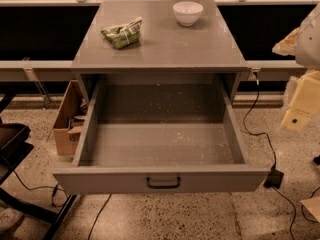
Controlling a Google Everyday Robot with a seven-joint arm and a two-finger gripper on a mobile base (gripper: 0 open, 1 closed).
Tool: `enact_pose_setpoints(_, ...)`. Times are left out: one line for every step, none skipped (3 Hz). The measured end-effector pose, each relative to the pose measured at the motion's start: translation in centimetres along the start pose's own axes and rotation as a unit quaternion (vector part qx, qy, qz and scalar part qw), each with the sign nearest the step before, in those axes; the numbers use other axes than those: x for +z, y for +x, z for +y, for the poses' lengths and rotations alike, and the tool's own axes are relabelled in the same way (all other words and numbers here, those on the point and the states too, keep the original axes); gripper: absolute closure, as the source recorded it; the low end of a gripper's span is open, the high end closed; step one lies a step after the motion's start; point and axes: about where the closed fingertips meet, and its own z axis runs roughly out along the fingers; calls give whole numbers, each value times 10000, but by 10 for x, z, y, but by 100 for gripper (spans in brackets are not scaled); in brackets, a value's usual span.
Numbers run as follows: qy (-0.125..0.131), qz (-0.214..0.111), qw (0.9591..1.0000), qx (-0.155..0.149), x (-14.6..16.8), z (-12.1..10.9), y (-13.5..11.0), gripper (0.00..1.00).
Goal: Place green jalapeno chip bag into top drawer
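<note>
The green jalapeno chip bag (122, 33) lies crumpled on the left part of the grey cabinet top (165, 51), apart from everything else. The top drawer (160, 144) is pulled fully out toward me, its speckled floor bare, with a black handle (163, 183) on the front panel. My gripper (296, 115) shows as cream-coloured parts at the right edge of the view, to the right of the drawer and well away from the bag. It holds nothing that I can see.
A white bowl (187, 13) stands at the back right of the cabinet top. A cardboard box (67, 119) sits on the floor left of the drawer. A black frame (15, 149) is at the far left. Cables (260, 129) and a plug lie on the floor at the right.
</note>
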Motion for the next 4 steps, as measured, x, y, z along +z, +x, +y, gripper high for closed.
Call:
enact_pose_setpoints(0,0,10000,0,0,0,0,0)
enact_pose_setpoints(47,-310,9995,34,16,-10,-12,0)
enact_pose_setpoints(196,-1289,9914,-63,52,-46,-55,0)
enact_pose_setpoints(531,-2362,9696,-359,68,-90,-112,0)
